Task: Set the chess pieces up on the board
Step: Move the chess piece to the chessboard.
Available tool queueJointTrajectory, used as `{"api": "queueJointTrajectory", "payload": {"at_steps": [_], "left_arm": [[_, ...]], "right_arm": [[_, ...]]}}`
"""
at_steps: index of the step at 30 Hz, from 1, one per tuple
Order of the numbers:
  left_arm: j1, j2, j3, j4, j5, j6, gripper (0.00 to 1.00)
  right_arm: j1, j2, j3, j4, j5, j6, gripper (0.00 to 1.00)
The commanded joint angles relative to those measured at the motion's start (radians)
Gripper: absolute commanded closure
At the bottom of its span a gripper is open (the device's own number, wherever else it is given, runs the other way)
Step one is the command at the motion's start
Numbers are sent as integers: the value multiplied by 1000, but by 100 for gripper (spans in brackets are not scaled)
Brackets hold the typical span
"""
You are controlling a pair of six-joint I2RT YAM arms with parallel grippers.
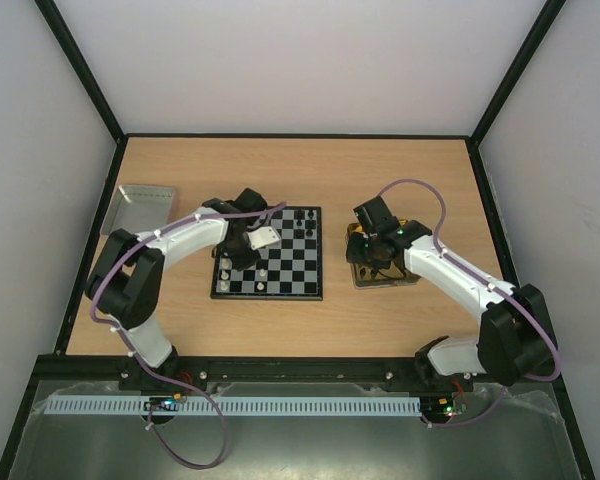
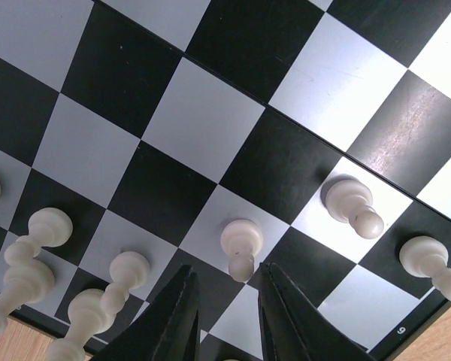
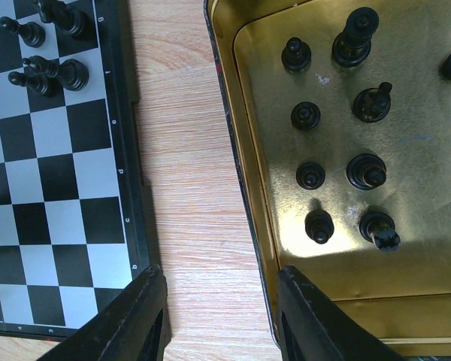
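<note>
Your left gripper (image 2: 227, 286) hangs over the board (image 2: 210, 128) with its jaws a little apart. A white pawn (image 2: 240, 247) stands upright at its 12 o'clock, level with the tips. Whether a pad touches it I cannot say from this angle. Other white pieces (image 2: 49, 226) stand along the near rows from 9 to 3 o'clock.

Your right gripper (image 3: 219, 297), jaws partly open and empty, sits above the bare table (image 3: 180, 150) between the board and the yellow tray (image 3: 233, 98). The black pieces (image 3: 366, 171) lie in the tray at its 1 o'clock, so that arm is nearer them. Only the top view shows both arms together, and there the pieces are mere specks.
</note>
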Motion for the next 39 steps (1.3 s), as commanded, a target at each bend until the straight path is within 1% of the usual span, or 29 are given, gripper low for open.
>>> {"api": "queueJointTrajectory", "payload": {"at_steps": [1,7,12,28,39], "left_arm": [[-5,21,-9,7,-7,-5,75],[-5,36,-6,14,-6,-8,84],[-5,37,-6,13,-10,-5,97],[1,-13,-45,-6,-40,15,98],[24,-36,-55,-23,-54,30,98]], "right_arm": [[4,-32,-9,-12,22,4,61],[4,-34,-10,-25,34,-3,61],[5,-33,-5,-27,39,-3,61],[4,-22,-12,-23,37,-2,61],[4,-23,-23,-13,30,1,61]]}}
